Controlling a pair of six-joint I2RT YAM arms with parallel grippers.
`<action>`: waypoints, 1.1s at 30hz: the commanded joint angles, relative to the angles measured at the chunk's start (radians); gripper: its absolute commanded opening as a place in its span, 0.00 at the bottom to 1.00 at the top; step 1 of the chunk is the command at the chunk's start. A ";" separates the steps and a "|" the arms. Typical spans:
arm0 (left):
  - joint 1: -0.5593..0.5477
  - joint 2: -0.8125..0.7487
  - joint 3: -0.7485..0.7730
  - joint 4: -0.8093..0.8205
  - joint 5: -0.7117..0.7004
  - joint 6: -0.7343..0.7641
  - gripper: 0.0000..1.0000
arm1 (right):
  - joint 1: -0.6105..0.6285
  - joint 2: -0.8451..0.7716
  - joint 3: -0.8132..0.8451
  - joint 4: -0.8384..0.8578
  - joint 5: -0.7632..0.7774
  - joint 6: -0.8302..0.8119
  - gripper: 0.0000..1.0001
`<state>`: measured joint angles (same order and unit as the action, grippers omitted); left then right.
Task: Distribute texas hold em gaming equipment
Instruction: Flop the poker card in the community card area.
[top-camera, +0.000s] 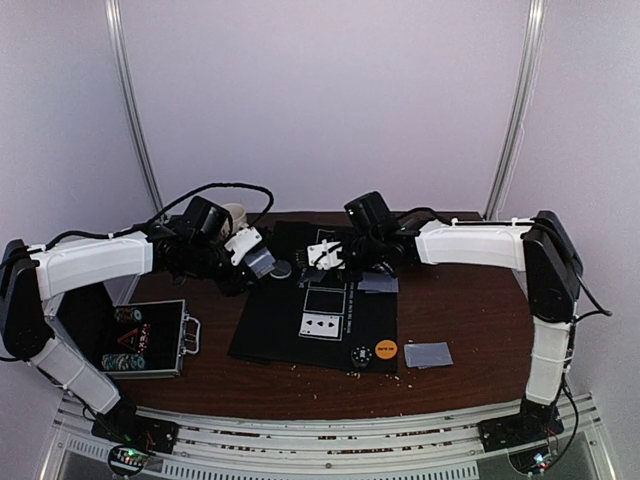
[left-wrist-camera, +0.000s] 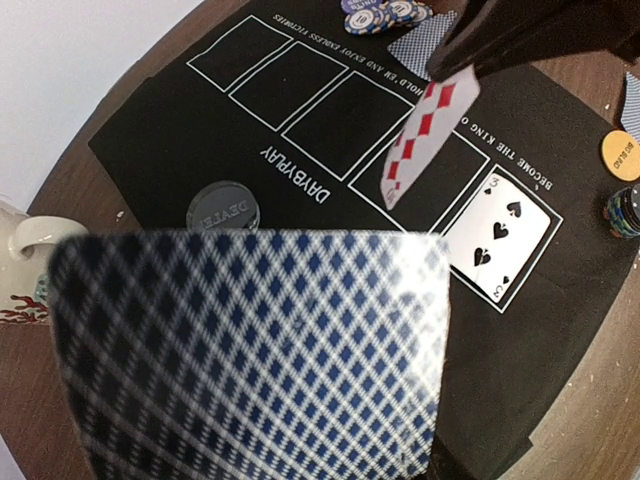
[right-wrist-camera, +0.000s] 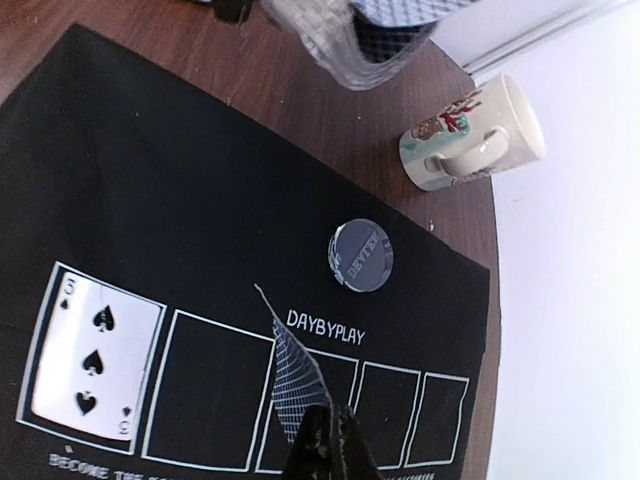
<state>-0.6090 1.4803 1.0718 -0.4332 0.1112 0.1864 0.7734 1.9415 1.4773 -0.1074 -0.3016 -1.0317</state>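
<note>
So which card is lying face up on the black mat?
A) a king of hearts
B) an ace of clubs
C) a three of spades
C: the face-up card, lying in the end box of the black mat, shows a 3 in its corner and three black spade pips.

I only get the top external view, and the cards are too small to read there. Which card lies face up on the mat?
Observer: The three of spades, at one end of the row of boxes printed on the mat.
Operator: What is the right gripper holding?
Observer: The right gripper pinches a red diamonds card, tilted above the mat.
Operator: And the left?
Observer: The left gripper holds a blue-checked card back close in front of its camera.
</note>
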 joint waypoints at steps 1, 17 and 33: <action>0.007 -0.008 0.024 0.030 -0.010 -0.007 0.42 | 0.010 0.090 0.048 -0.015 -0.024 -0.334 0.00; 0.007 -0.003 0.023 0.030 -0.008 -0.002 0.42 | 0.026 0.124 -0.051 -0.051 0.061 -0.551 0.13; 0.007 -0.009 0.022 0.029 -0.001 0.003 0.42 | -0.049 -0.065 -0.223 0.154 0.173 -0.320 0.48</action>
<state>-0.6086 1.4803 1.0718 -0.4335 0.1062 0.1867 0.7425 1.9465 1.2938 -0.0166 -0.1692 -1.4742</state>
